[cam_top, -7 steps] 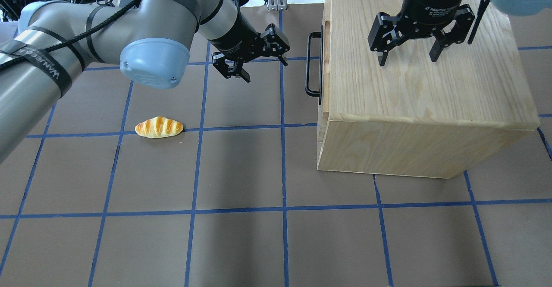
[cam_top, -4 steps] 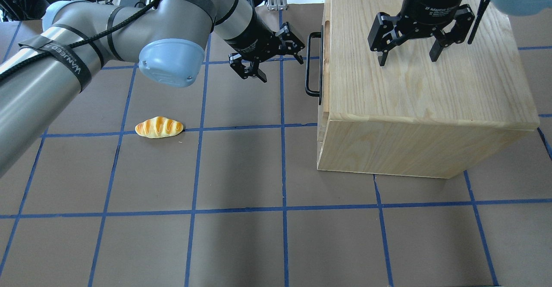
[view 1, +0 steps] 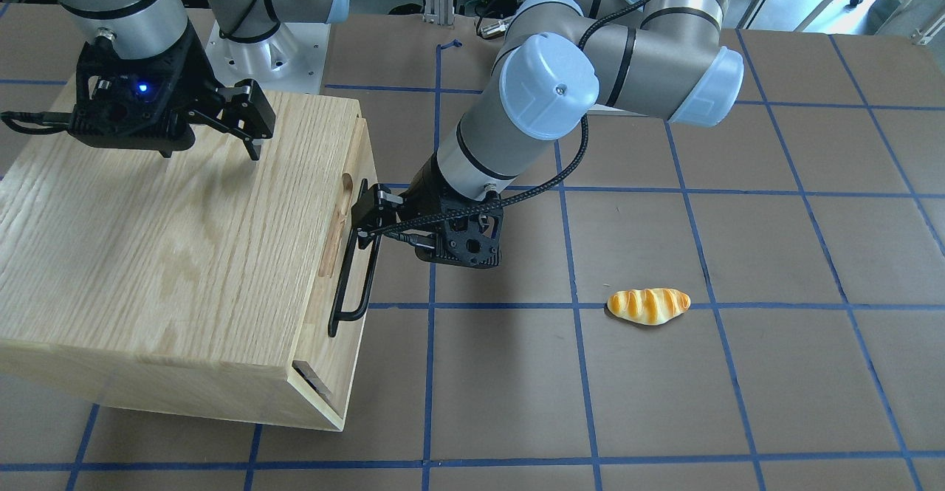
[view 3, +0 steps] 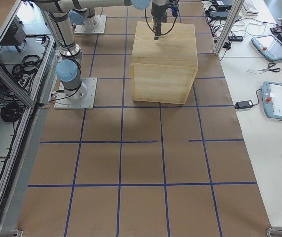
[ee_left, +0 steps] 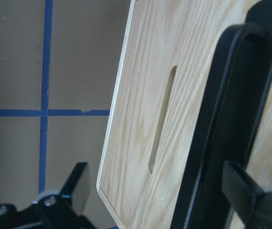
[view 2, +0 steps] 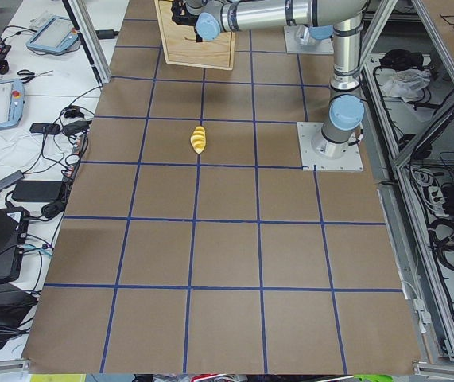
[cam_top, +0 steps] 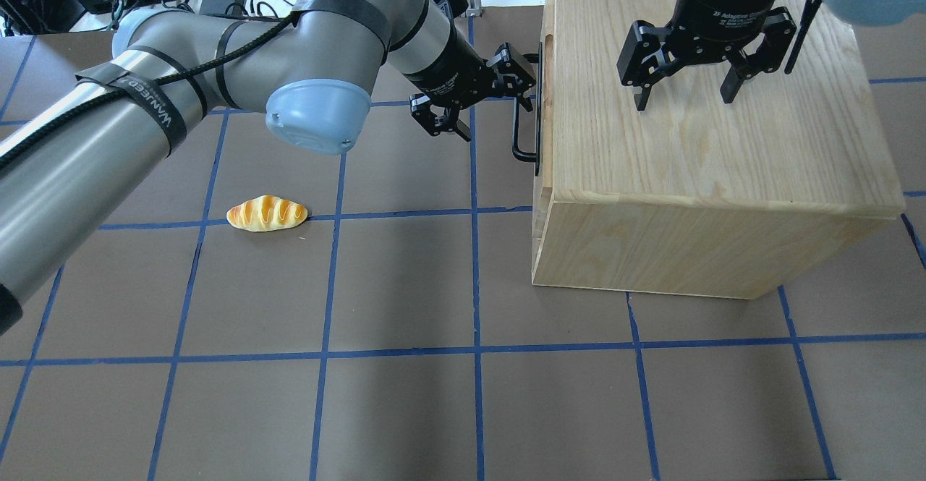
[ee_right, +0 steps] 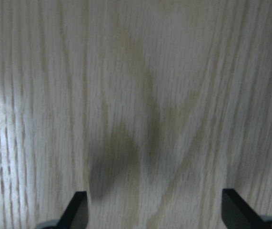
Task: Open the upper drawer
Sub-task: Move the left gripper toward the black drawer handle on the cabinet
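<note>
Left gripper (ee_left: pixel 156 175): jaws wide, straddling upper drawer (ee_left: pixel 140 95) handle (ee_left: pixel 221 119), apparently without contact. Right gripper (cam_top: pixel 684 101): jaws wide, empty, over the drawer's casing (cam_top: pixel 709 163).

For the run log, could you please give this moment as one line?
left gripper: open, straddling handle | right gripper: open, over cabinet top | upper drawer: not yet pulled

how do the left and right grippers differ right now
The left gripper slants down at the upper drawer, its handle between the jaws. The right gripper points down over the cabinet top, nothing between its jaws. Both have open jaws, neither gripping anything.
</note>
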`<state>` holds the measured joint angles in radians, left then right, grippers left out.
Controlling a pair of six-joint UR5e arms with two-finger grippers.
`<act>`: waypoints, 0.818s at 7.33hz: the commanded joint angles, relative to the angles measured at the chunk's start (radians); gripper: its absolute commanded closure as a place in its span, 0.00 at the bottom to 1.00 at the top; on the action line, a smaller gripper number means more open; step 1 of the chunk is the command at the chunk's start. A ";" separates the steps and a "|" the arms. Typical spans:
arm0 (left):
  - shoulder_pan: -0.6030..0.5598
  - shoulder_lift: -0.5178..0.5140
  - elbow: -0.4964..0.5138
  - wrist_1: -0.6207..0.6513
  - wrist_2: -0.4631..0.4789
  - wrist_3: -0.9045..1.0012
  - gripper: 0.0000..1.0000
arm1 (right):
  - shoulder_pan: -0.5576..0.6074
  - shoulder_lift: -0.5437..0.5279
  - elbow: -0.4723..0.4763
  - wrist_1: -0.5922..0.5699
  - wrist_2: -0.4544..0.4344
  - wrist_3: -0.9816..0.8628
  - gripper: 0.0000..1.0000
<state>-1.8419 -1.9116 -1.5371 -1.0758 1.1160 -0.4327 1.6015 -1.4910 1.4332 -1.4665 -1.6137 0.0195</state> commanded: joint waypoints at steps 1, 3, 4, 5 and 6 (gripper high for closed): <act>0.000 -0.004 0.000 0.002 0.005 0.019 0.00 | 0.000 0.000 0.000 0.000 0.000 -0.001 0.00; -0.002 -0.013 -0.003 0.017 0.039 0.026 0.01 | 0.000 0.000 0.000 0.000 0.000 0.000 0.00; -0.011 -0.017 -0.002 0.023 0.051 0.034 0.01 | -0.001 0.000 0.000 0.000 0.000 0.000 0.00; -0.011 -0.018 -0.003 0.024 0.051 0.034 0.00 | 0.000 0.000 0.000 0.000 0.000 0.000 0.00; -0.016 -0.020 -0.003 0.024 0.053 0.032 0.01 | 0.000 0.000 0.000 0.000 0.000 0.000 0.00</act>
<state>-1.8530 -1.9290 -1.5396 -1.0536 1.1651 -0.4004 1.6010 -1.4910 1.4328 -1.4665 -1.6138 0.0199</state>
